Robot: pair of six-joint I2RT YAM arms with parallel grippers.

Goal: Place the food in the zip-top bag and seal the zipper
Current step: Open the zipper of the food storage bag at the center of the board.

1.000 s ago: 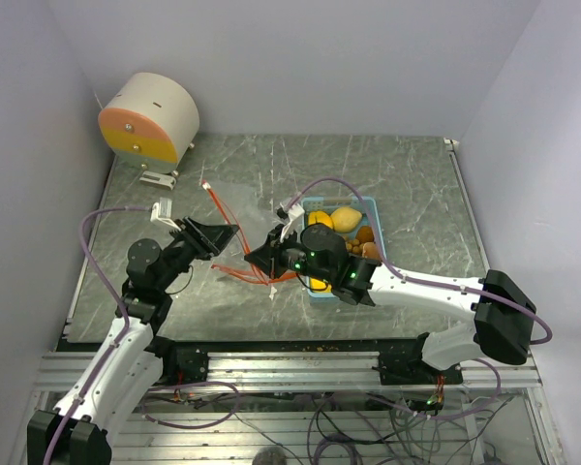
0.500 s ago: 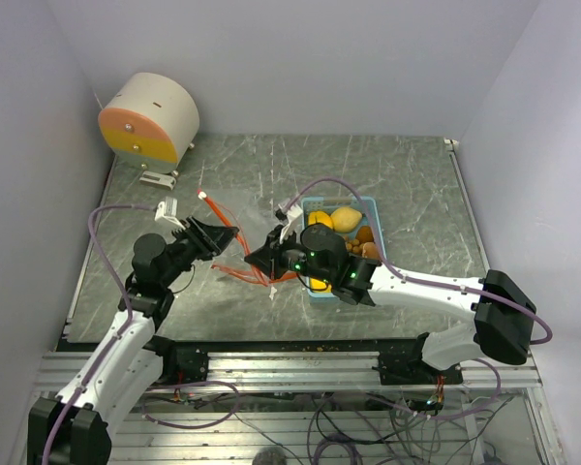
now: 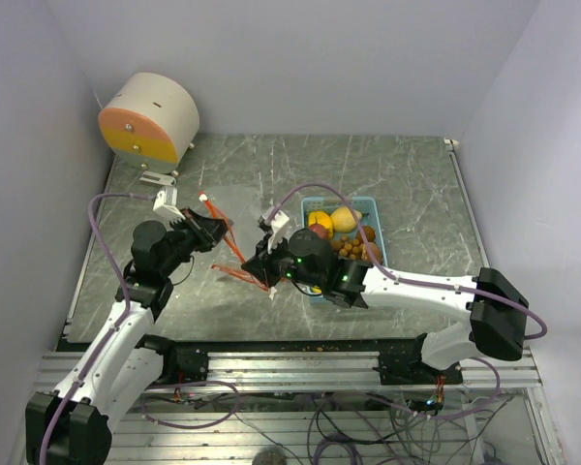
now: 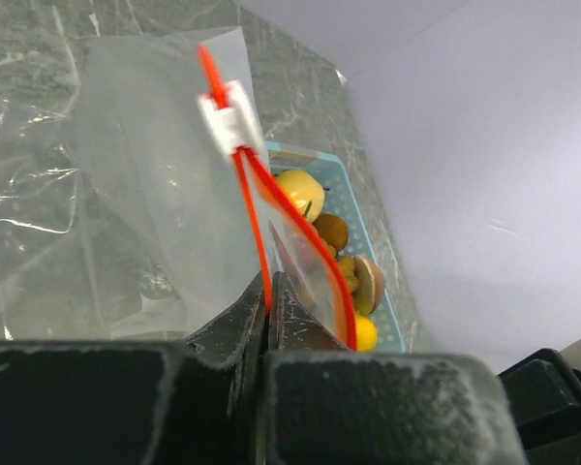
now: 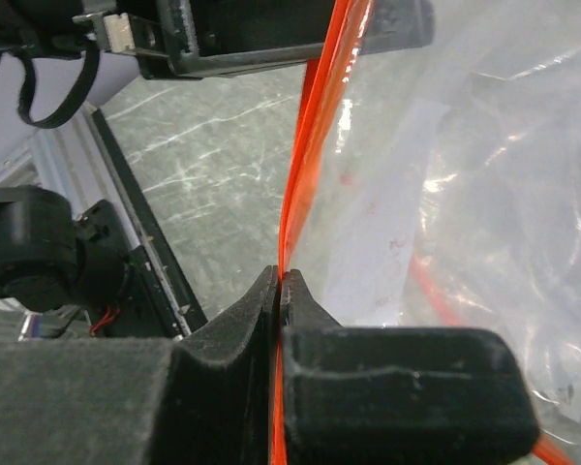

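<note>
From above, the zip-top bag (image 3: 240, 260) is seen stretched between the left gripper (image 3: 216, 232) and the right gripper (image 3: 262, 268) over the grey marbled table (image 3: 416, 184). The food (image 3: 337, 231) is seen lying in the light blue tray (image 3: 372, 205), just right of the bag. A round cream and orange drum (image 3: 147, 118) is shown only here. From the left wrist, the fingers are seen pressed together on the red zipper (image 4: 255, 208) below its white slider (image 4: 230, 118). A yellow fruit (image 4: 300, 191) and brown lumps (image 4: 368, 281) are made out to the right of the clear film. From the right wrist, the fingers are seen pinching the same red strip lower down. The table edge and the left gripper (image 5: 341, 39) are shown beyond it.
</note>
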